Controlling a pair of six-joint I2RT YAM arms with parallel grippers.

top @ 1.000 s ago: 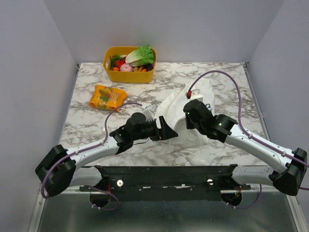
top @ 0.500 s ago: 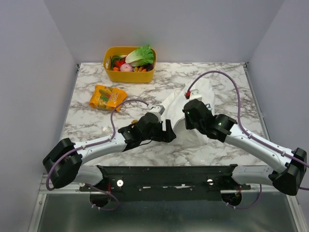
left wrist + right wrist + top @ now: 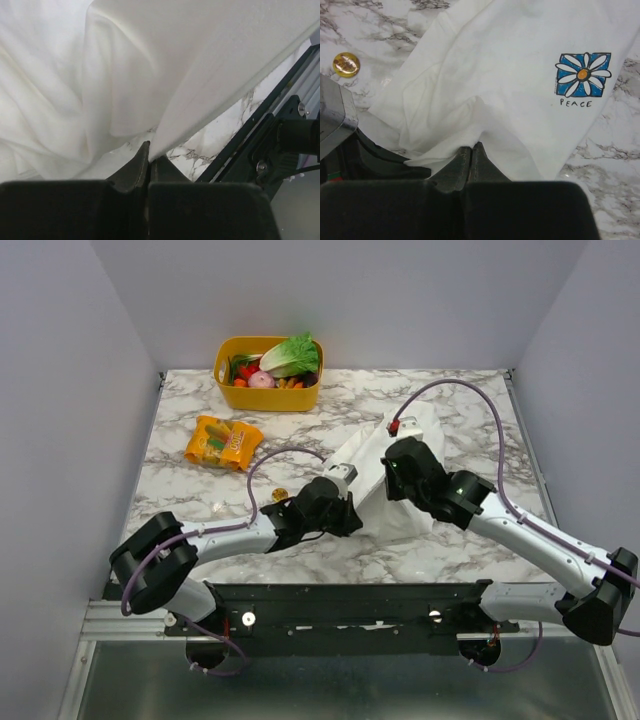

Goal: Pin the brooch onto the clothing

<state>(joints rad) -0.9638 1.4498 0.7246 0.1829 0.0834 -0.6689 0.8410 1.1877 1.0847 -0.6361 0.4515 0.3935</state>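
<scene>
The clothing [image 3: 368,455] is a white T-shirt lying crumpled at mid-table, its blue flower print [image 3: 583,75] facing up. In the left wrist view the clothing [image 3: 200,60] drapes as a raised fold, and my left gripper [image 3: 149,150] is shut on its lower edge, just above the marble. At the shirt's near-left edge the left gripper [image 3: 350,515] meets the cloth. My right gripper [image 3: 471,148] is shut on a small ridge of the clothing [image 3: 495,75]; from above, the right gripper [image 3: 392,480] sits over the shirt's middle. The brooch [image 3: 346,64], a small gold disc, lies on the marble left of the shirt, also seen as the brooch [image 3: 280,496].
An orange snack packet [image 3: 222,442] lies at the left. A yellow basket [image 3: 230,392] of vegetables stands at the back left. The black mounting rail [image 3: 340,605] runs along the near edge, close to the left gripper. Grey walls enclose the table.
My left arm has swung right to the shirt's near edge and its jaws have gone from open to shut on the cloth. The right arm has barely shifted.
</scene>
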